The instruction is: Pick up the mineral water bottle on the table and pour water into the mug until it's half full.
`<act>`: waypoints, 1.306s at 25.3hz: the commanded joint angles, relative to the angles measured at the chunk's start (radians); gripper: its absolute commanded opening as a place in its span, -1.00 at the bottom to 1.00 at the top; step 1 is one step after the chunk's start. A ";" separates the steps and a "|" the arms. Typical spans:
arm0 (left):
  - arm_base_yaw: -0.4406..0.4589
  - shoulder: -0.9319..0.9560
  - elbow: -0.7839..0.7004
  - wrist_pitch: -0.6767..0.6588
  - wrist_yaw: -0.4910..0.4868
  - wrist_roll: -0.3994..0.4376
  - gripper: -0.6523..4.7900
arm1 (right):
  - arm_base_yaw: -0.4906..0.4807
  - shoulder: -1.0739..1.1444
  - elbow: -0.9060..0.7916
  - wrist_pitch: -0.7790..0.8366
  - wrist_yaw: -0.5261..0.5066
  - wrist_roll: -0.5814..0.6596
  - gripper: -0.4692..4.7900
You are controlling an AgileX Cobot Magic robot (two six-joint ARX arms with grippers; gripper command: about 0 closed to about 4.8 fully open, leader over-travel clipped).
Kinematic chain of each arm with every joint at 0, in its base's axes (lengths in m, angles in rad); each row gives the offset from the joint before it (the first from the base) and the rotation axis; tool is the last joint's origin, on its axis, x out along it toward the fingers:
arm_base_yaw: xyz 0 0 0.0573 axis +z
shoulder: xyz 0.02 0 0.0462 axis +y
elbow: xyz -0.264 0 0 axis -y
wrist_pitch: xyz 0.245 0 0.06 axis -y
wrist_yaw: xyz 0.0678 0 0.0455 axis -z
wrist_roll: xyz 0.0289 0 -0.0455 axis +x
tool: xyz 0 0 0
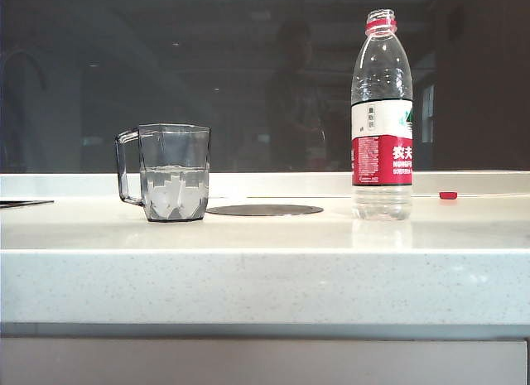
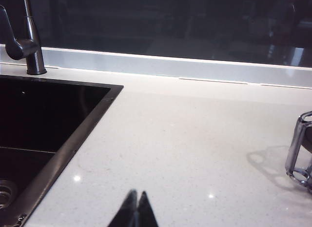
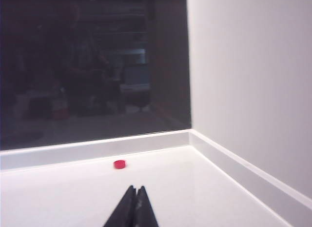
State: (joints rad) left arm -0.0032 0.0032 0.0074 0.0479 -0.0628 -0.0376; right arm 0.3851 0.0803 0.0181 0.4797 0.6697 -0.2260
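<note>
The mineral water bottle (image 1: 382, 112) stands upright and uncapped on the table (image 1: 265, 273) at the right, with a little water (image 1: 381, 203) at its bottom. The clear faceted mug (image 1: 170, 171) stands at the left, its handle (image 2: 298, 156) showing in the left wrist view, water (image 1: 175, 190) filling about half of it. Neither arm shows in the exterior view. My left gripper (image 2: 136, 194) is shut and empty over bare countertop, apart from the mug's handle. My right gripper (image 3: 135, 189) is shut and empty, pointing toward the back corner.
A red bottle cap (image 1: 448, 195) (image 3: 119, 164) lies near the back ledge, right of the bottle. A dark round disc (image 1: 264, 209) sits in the table between mug and bottle. A black sink (image 2: 39, 124) with a dark tap (image 2: 27, 39) lies left of the mug. A wall (image 3: 253, 80) closes the right side.
</note>
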 commanded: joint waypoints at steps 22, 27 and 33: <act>0.002 0.000 0.003 0.012 0.006 0.004 -0.77 | -0.341 -0.082 -0.017 -0.390 -0.606 0.278 -0.82; 0.002 0.000 0.003 0.012 0.006 0.004 -0.77 | -0.340 -0.082 -0.017 -0.394 -0.609 0.248 -0.82; 0.002 0.000 0.003 0.012 0.006 0.004 -0.77 | -0.340 -0.082 -0.017 -0.394 -0.594 0.224 -0.82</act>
State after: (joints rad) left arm -0.0032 0.0032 0.0074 0.0479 -0.0597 -0.0376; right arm 0.0444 0.0006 0.0048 0.0685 0.0700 0.0036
